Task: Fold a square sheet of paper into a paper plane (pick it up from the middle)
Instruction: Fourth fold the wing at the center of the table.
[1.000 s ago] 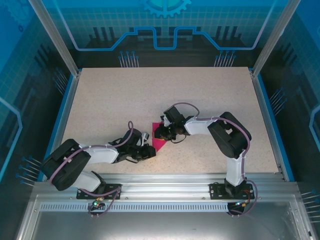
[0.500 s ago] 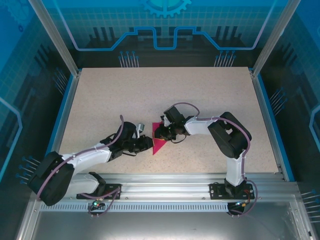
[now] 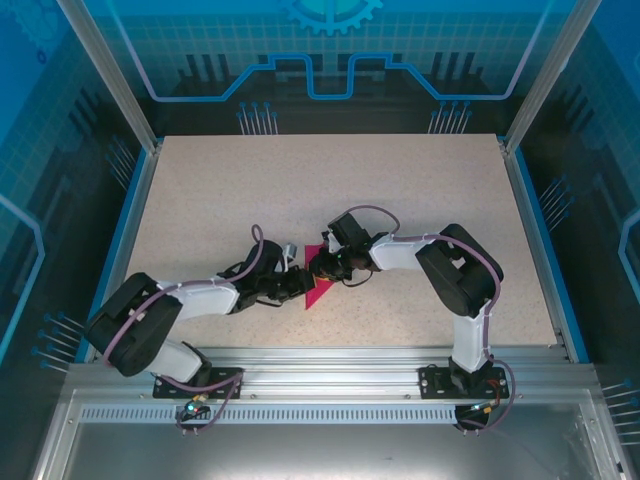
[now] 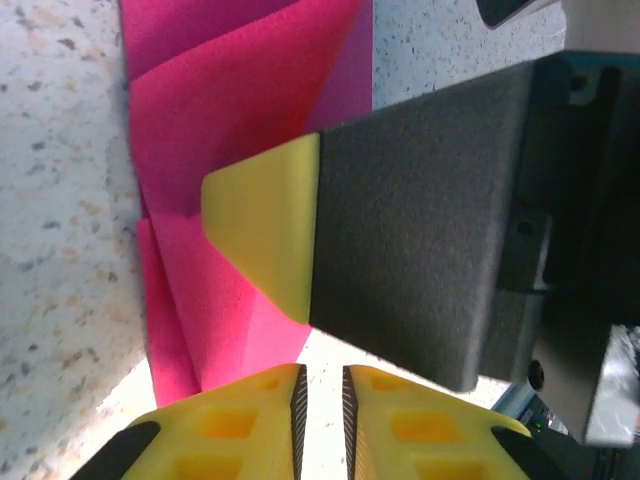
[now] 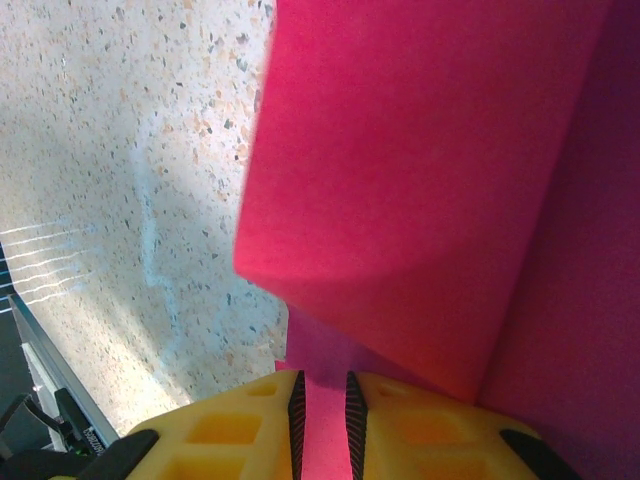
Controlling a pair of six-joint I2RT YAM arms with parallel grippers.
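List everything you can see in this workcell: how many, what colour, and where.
sheet of paper: one, magenta-pink, partly folded, mid-table between the two grippers
table: one, speckled beige with blue edging, centre of the cell
mounting rail: one, silver, along the table's near edge
enclosure panels: several, translucent blue with printed lines, far side and both sides
left arm: one, white and black, reaching in from the near left
right arm: one, white and black, reaching in from the near right
left gripper: one, yellow fingertips close together, at the paper's edge
right gripper: one, yellow fingertips, part open around a flap of the paper
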